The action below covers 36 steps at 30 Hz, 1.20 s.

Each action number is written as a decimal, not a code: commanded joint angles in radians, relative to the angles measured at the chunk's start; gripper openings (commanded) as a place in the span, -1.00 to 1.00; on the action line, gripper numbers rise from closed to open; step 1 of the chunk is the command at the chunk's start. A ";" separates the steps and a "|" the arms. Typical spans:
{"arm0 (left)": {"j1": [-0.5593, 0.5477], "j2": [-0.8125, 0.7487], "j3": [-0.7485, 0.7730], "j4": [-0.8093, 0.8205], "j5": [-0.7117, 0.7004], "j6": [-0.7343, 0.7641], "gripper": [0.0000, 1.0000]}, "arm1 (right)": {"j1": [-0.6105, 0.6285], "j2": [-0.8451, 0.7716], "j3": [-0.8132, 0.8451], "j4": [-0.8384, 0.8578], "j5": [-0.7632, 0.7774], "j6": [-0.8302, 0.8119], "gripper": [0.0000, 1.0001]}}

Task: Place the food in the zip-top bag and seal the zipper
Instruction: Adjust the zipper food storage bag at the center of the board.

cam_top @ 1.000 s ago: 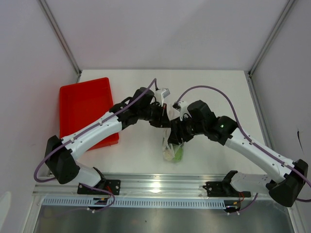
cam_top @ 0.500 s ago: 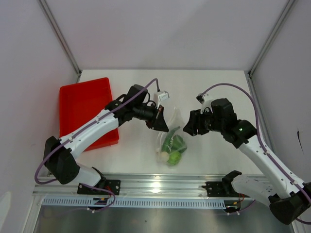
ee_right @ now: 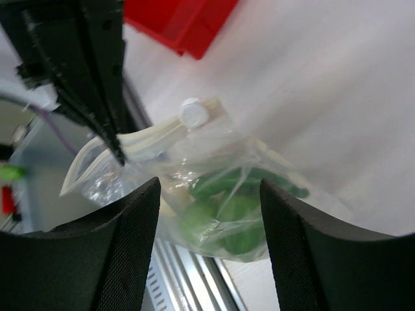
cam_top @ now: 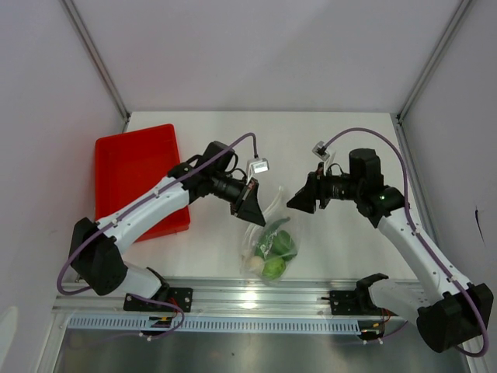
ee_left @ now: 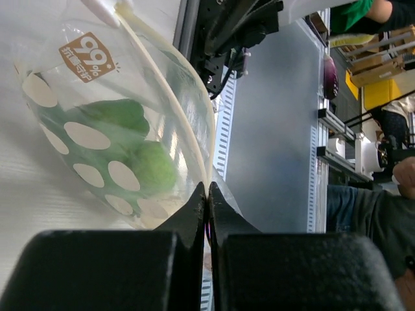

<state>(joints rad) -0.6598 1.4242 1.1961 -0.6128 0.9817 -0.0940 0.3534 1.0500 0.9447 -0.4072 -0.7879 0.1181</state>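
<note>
The clear zip-top bag (cam_top: 268,247) lies near the table's front, its mouth edge lifted. Inside it are a lime-green ball (cam_top: 273,269), a small white ball (cam_top: 255,263) and dark green pepper pieces (cam_top: 279,236). My left gripper (cam_top: 250,205) is shut on the bag's mouth edge. In the left wrist view the jaws (ee_left: 207,188) pinch the cream zipper strip (ee_left: 175,91), with the bag (ee_left: 97,149) and the green ball (ee_left: 152,167) beyond. My right gripper (cam_top: 300,200) is open and empty, to the right of the bag. The right wrist view shows the bag (ee_right: 227,194) ahead of its gripper (ee_right: 209,194).
A red tray (cam_top: 138,175) sits at the left of the white table, also in the right wrist view (ee_right: 185,23). The metal rail (cam_top: 256,295) runs along the front edge just below the bag. Frame posts stand at the back corners.
My right gripper has let go of the bag and drawn back to the right, now open. My left gripper keeps hold; the bag has shifted slightly toward the front.
</note>
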 commanded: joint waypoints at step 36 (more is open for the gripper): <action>0.034 -0.195 -0.004 0.116 0.411 -0.039 -0.99 | -0.048 0.131 0.189 0.194 -0.599 -0.028 0.42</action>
<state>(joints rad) -0.6323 1.2747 1.1893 -0.5564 1.3304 -0.1066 0.2935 1.1687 1.0996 -0.2325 -1.3342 0.1108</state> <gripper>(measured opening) 0.006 0.709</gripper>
